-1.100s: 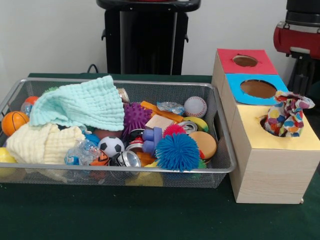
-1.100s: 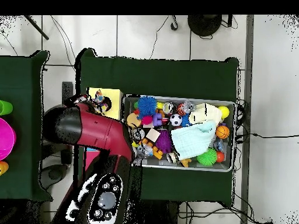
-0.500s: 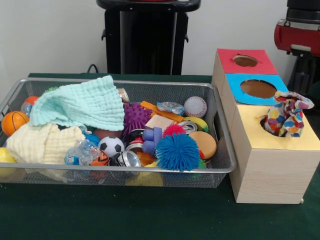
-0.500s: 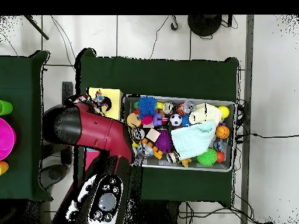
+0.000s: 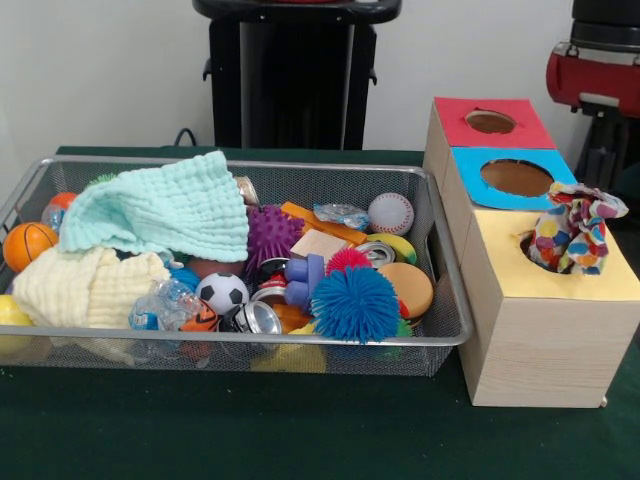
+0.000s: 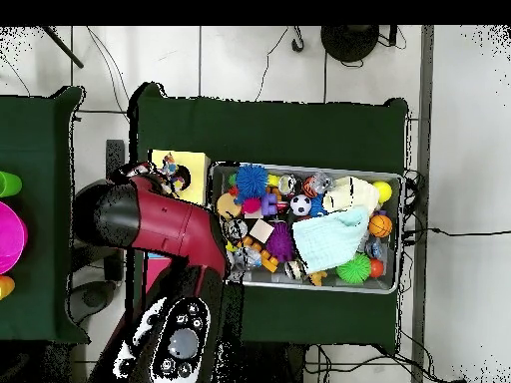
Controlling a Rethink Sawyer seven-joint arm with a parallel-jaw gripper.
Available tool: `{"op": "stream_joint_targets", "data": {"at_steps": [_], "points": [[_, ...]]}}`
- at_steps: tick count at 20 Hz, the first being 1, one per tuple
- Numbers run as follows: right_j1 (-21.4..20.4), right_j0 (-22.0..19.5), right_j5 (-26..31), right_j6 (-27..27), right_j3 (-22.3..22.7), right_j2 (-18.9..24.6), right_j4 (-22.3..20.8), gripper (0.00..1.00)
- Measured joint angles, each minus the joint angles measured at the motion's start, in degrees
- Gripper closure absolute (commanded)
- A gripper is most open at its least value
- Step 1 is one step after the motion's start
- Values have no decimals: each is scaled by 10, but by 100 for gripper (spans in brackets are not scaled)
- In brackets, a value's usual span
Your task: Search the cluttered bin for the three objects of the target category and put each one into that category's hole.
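A spotted multi-coloured cloth is bunched in the hole of the yellow box top and sticks up out of it; it also shows as the spotted cloth in the overhead view. In the wire bin, a mint green cloth lies over a cream cloth at the left. A red and black stretch of the arm shows behind the boxes. The arm covers the other boxes from above. The gripper itself is hidden in the overhead view.
The blue box top and the red box top each have an open hole. The bin also holds a blue spiky ball, a purple spiky ball, a soccer ball, a baseball, cans and small toys.
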Motion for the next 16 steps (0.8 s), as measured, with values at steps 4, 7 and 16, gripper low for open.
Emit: {"op": "stream_joint_targets", "data": {"at_steps": [4, 7, 16], "points": [[10, 0, 0, 0, 0, 0, 0, 100], [17, 1, 0, 0, 0, 0, 0, 100], [27, 2, 0, 0, 0, 0, 0, 100]]}}
